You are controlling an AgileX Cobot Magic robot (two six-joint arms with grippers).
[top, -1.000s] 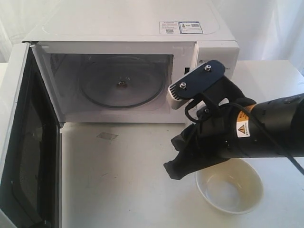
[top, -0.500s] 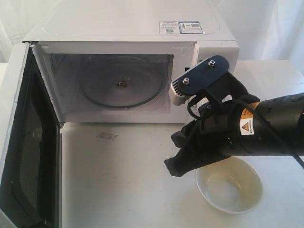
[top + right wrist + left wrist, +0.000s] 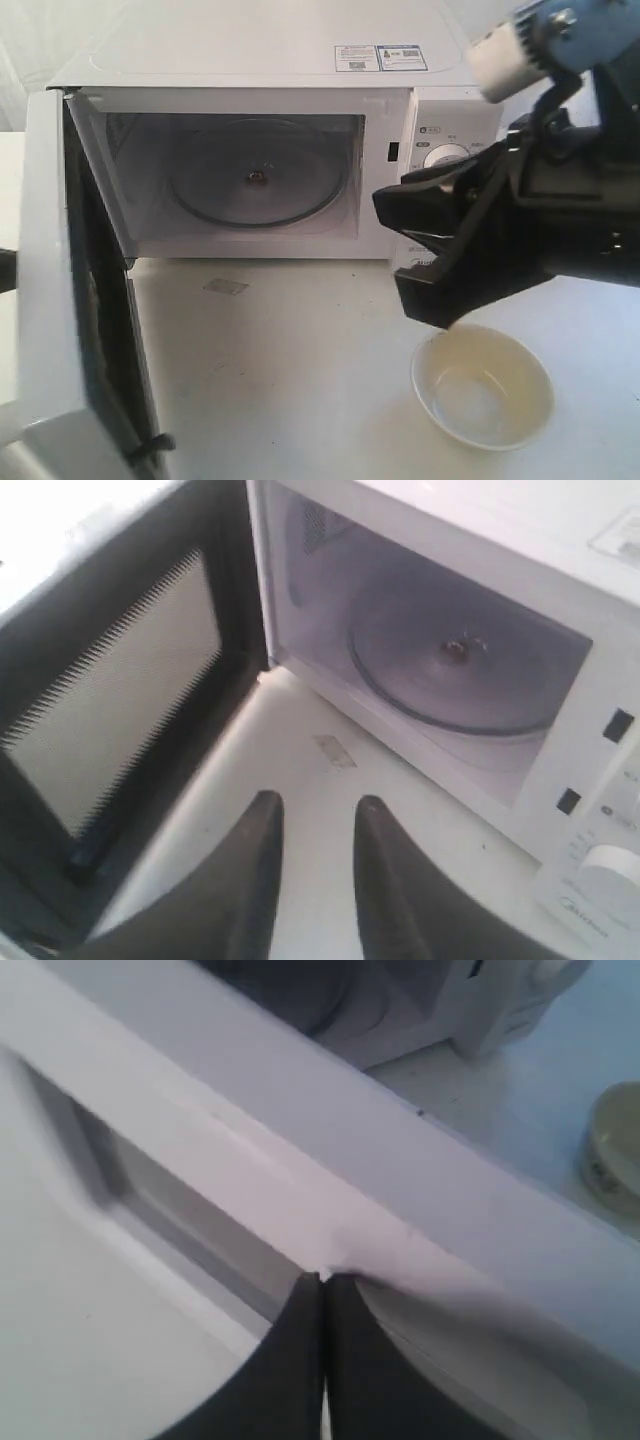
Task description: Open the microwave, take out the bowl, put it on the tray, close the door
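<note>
The white microwave [image 3: 270, 50] stands open with only its glass turntable [image 3: 257, 175] inside. Its door [image 3: 50, 280] hangs part-way swung in on the left, dark window facing inward. My left gripper [image 3: 323, 1278] is shut, its tips pressed against the door's white outer face [image 3: 250, 1140]. The cream bowl [image 3: 483, 388] sits upright on the white surface at the front right. My right gripper [image 3: 400, 250] hovers above the bowl's far-left rim, open and holding nothing [image 3: 318, 805]. I cannot make out a tray apart from the white surface.
The microwave's knob panel [image 3: 445, 155] is just behind my right gripper. A small pale sticker [image 3: 226, 287] lies on the table before the cavity. The door's free edge [image 3: 140, 450] reaches toward the table's front left.
The door has swung inward from wide open. My right gripper has lifted up and to the right, away from the bowl, which stays put.
</note>
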